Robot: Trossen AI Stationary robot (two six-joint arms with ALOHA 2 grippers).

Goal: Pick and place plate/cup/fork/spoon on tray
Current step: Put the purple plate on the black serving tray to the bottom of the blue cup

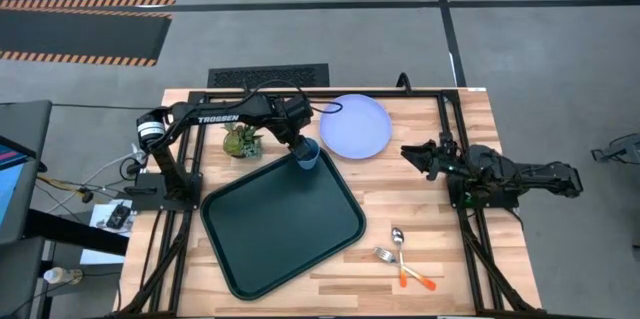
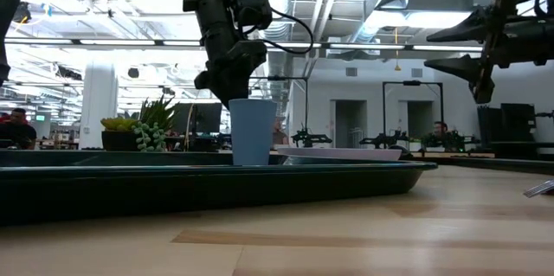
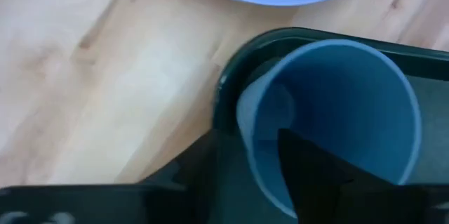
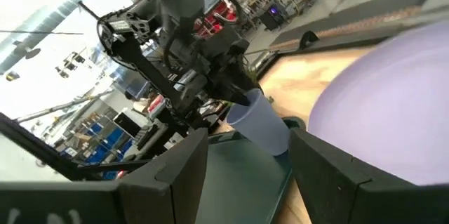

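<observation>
Where the left end effector meets the cup, you see one finger inside the rim and one outside, open around its wall. That cup stands at the tray's far corner, probably resting on it. Beside it lies the plate, with fork and spoon crossed on the counter. Your right end effector hovers partly open.
</observation>
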